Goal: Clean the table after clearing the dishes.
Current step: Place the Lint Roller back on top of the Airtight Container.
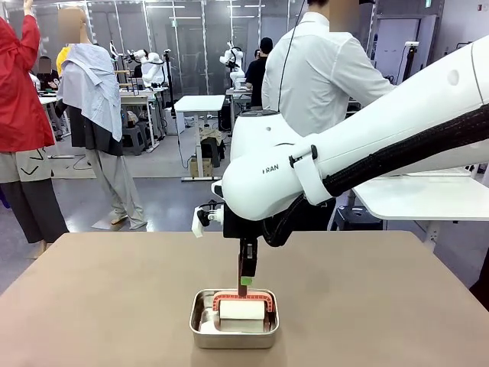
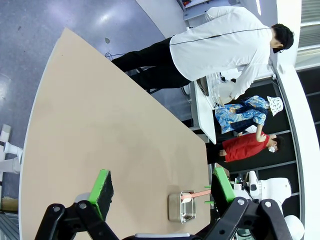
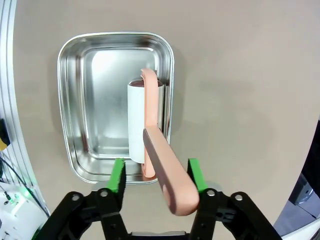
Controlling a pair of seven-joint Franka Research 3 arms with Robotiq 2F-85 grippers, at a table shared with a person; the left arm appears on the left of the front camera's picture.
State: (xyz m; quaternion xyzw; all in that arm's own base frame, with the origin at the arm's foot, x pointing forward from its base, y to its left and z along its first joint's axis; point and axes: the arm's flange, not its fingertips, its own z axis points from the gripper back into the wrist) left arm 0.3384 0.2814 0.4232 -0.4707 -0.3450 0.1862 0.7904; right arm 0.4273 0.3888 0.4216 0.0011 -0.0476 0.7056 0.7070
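The taupe table [image 1: 92, 306] carries a small steel pan [image 1: 234, 329] near its front middle. In the pan rests a lint roller [image 3: 136, 120] with a white roll and a pink handle [image 3: 167, 185] that rises upright. My right gripper [image 3: 157, 176] hangs straight down over the pan [image 3: 85, 100] with its fingers on either side of the handle; one pad touches it and a gap shows at the other. My left gripper [image 2: 161, 187] hovers high above the table [image 2: 100, 125], open and empty. The dishes are out of view.
A person in a white shirt [image 1: 321, 69] stands at the far side, turned toward a white side table [image 1: 428, 195] at the right. Other people stand farther back on the left. The right arm [image 1: 367, 153] spans the table's right half.
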